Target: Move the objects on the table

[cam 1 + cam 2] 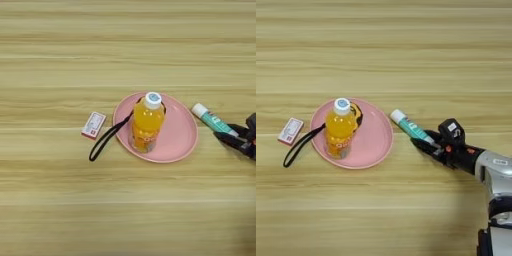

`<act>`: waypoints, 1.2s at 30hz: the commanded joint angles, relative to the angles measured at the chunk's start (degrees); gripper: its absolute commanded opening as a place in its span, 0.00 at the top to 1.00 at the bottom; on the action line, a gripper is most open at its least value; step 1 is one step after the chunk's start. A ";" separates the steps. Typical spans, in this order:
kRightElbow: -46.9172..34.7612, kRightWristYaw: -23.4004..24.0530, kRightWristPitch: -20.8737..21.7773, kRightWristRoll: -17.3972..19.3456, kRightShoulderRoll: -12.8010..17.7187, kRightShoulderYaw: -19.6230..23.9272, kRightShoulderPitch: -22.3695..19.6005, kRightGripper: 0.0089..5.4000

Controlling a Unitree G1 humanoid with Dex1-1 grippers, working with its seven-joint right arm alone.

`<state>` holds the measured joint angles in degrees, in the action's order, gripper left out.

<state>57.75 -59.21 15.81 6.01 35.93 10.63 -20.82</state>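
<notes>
A clear bottle of orange drink [340, 131] with a white cap stands upright on the left part of the pink plate [373, 145]. Behind it a yellow-black tape measure [357, 114] peeks out, and its black strap [301, 145] trails off the plate's left rim onto the table [384, 50]. A white-and-green tube [408, 125] lies just right of the plate, cap pointing up-left. My right gripper [427, 140] reaches in from the right, its black fingers [420, 144] closed on the tube's tail end, low over the wood.
A small red-and-white box [291, 130] lies flat left of the plate, beside the strap. The silver forearm [496, 170] crosses the lower right corner.
</notes>
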 commanded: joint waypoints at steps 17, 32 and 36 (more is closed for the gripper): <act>-25.51 -4.58 -5.74 9.72 -0.71 2.00 -0.99 0.69; -42.01 -5.31 -13.62 8.79 -3.31 -4.54 7.95 0.69; -40.08 -5.60 -12.75 8.03 -3.32 -5.59 8.89 0.69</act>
<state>18.61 -66.03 1.77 14.21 30.57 4.45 -9.36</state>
